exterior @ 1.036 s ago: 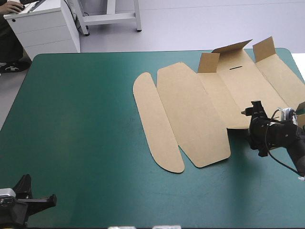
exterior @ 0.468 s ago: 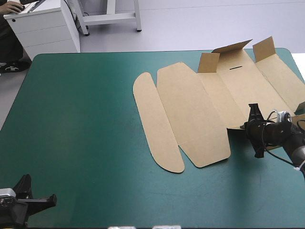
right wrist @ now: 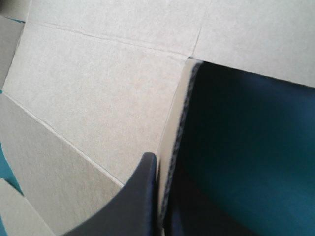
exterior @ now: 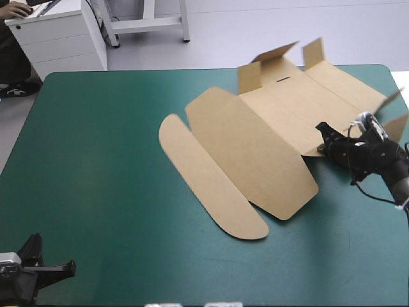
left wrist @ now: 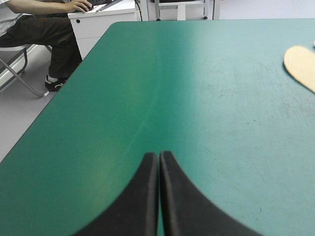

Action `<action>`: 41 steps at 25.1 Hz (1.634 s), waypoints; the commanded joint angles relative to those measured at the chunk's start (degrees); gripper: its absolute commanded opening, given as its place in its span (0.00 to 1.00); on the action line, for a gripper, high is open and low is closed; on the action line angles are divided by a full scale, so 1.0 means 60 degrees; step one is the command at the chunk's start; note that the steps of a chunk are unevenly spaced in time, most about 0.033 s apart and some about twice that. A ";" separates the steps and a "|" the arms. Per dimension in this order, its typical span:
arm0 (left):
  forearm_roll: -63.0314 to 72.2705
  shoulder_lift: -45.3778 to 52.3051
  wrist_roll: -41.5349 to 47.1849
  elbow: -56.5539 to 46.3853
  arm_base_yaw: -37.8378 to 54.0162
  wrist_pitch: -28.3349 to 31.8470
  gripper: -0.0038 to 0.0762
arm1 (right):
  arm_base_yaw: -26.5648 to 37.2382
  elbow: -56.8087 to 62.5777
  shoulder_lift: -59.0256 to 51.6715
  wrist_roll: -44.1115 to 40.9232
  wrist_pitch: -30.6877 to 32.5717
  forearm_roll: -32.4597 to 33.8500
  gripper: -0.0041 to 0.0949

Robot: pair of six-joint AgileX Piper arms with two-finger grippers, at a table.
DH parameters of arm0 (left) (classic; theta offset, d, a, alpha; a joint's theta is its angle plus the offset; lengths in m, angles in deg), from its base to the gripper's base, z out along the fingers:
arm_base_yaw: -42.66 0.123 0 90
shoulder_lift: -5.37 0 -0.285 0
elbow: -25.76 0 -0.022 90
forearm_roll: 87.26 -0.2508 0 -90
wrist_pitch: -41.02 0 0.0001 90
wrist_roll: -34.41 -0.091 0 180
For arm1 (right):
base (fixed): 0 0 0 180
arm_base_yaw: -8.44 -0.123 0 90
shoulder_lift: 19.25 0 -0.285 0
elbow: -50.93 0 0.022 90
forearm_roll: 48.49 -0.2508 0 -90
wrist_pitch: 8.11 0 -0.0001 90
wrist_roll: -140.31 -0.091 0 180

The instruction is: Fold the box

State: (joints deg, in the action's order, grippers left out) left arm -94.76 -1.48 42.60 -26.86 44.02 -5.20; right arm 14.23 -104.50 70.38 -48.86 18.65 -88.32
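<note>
The high view looks forward and down from behind, taking in the whole counter (exterior: 115, 160). The left wrist view looks low across it toward its far left corner, sharing a rounded tip of the box (left wrist: 301, 66). The right wrist view sits close against the box.

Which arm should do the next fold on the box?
Right. The right gripper is shut on a flap of the box; the left gripper sits shut at the near left corner of the table, far from it.

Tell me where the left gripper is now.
In the high view the left gripper sits shut over the table at its near left corner, far from the box.
</note>
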 commanded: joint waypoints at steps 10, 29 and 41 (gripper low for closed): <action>0.0003 0.0128 0.0029 0.0213 -0.0009 0.0712 0.04 | -0.0652 -0.6236 0.2644 0.8883 0.4379 0.0084 0.04; 0.0003 0.0128 0.0029 0.0213 -0.0009 0.0712 0.04 | -0.4791 -0.8685 0.4832 1.5269 0.4286 0.3260 0.02; 0.0003 0.0128 0.0029 0.0213 -0.0009 0.0712 0.04 | -0.5394 -0.8685 0.4875 1.5801 0.2873 0.3940 0.03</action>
State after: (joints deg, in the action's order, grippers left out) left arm -94.76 -1.48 42.60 -26.86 44.02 -5.08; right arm -18.32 -154.65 102.97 45.14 39.16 -64.46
